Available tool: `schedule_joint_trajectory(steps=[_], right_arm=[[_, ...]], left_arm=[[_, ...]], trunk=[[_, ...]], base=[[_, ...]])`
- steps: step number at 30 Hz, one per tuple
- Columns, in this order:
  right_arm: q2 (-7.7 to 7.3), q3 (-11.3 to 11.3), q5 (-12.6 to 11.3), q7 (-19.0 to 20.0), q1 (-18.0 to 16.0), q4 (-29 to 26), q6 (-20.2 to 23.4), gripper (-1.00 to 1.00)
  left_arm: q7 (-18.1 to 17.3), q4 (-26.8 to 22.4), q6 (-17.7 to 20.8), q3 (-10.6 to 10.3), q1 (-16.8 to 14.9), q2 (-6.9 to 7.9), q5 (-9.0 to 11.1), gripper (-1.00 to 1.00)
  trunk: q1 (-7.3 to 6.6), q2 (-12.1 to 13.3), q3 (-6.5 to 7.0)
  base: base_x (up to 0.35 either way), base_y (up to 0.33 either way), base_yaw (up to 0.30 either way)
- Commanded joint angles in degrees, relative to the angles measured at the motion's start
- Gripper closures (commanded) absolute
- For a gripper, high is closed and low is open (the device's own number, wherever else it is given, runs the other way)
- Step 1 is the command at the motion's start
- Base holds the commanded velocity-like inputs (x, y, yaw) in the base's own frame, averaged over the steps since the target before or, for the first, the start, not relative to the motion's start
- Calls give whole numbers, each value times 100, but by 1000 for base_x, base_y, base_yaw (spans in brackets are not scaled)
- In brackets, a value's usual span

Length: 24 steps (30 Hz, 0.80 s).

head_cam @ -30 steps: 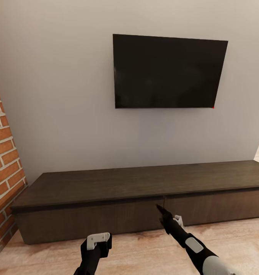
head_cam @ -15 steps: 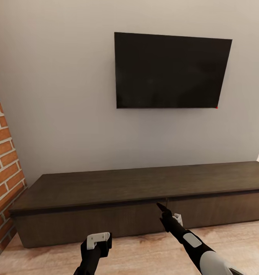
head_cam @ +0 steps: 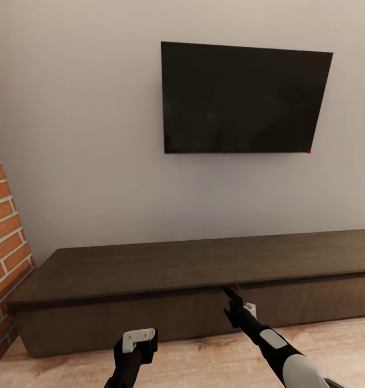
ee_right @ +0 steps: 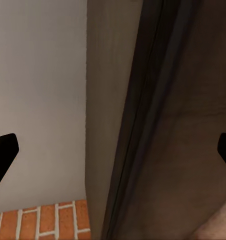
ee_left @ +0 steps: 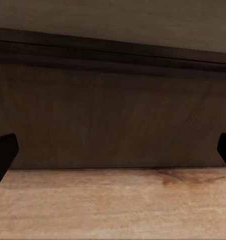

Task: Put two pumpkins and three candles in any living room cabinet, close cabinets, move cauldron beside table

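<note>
The long, low, dark brown cabinet (head_cam: pixel 150 264) stands against the grey wall with its flat drawer fronts shut. My right gripper (head_cam: pixel 227 295) is turned on its side and open. Its tip is right at the seam between two drawer fronts, just under the edge of the top. In the right wrist view the open gripper (ee_right: pixel 113 155) faces the cabinet's edge (ee_right: pixel 158 125). My left gripper (head_cam: pixel 137 339) hangs low before the left drawer front. In the left wrist view it (ee_left: pixel 113 155) is open and faces that front (ee_left: pixel 113 120). The pumpkins, candles, cauldron and table are out of view.
A black TV (head_cam: pixel 241 99) is mounted on the wall above the cabinet. A red brick wall (head_cam: pixel 4 242) juts in at the left end of the cabinet. Light wood-plank floor (head_cam: pixel 204 366) runs in front of the cabinet.
The whole picture has shifted as the camera moved a little nearer the cabinet. My right gripper's tip now sits closer under the top's edge. The left arm looks unchanged.
</note>
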Motion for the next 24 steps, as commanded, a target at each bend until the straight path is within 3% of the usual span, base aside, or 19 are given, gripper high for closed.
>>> schedule_joint_trajectory(steps=[1, 24], right_arm=[[0, -21, -42, -5, -1, -4, 60, -100], [-3, -23, -61, -18, -1, 6, 155, -100]], left_arm=[[32, -13, 23, -9, 0, 2, 39, -100], [32, -12, 29, -7, 0, 2, 35, -100]], trunk=[[1, -2, -5], [1, -2, -5]], base=[[91, 12, 0], [89, 31, 0]])
